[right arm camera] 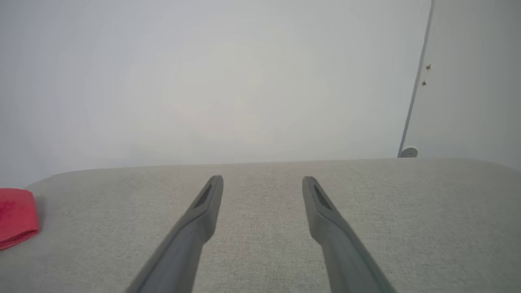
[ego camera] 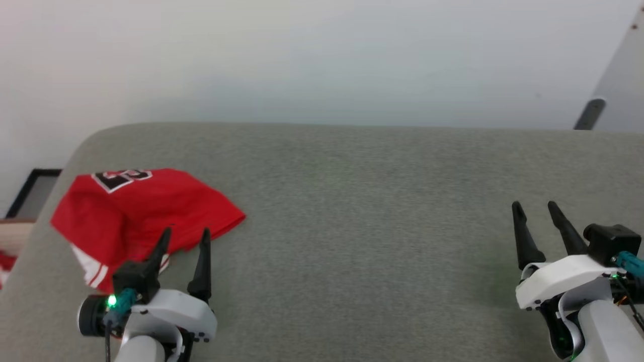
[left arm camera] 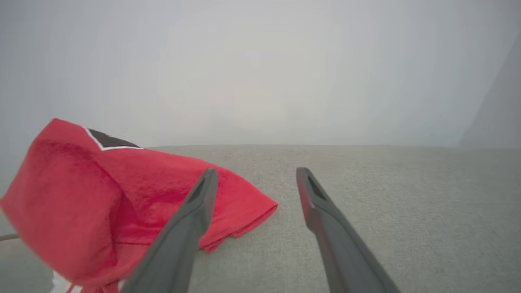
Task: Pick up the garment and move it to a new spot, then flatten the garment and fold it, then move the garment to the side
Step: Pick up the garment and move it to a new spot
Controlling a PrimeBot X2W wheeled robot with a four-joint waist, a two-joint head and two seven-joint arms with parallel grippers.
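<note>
Noting garment (ego camera: pixel 146 211) lying bunched in a red heap at the table's (ego camera: pixel 352 201) left end, near its rounded far-left corner. Seeing black white-edged numerals facing up on the part nearest the table's far edge, and white striped trim showing on the part nearest the table's near edge. Finding one folded red flap reaching toward the table's middle, lying flat on the grey fabric top.

Logging left gripper (ego camera: pixel 186 231) hovering over the table's near-left part, both dark fingers spread wide, nothing between them. In the left wrist view, seeing one finger (left arm camera: pixel 189 224) crossing in front of the red cloth; unable to tell whether touching it. Seeing the other finger over bare table top.

Logging right gripper (ego camera: pixel 534 203) over the table's near-right part, fingers likewise spread, holding nothing, bare grey fabric beneath and between them. Catching a sliver of the garment (right arm camera: pixel 16 215) at the table's left end in the right wrist view.

Noting pale wall (ego camera: pixel 302 60) rising behind the table's far edge, and a black frame (ego camera: pixel 30 188) off the table's left end.
</note>
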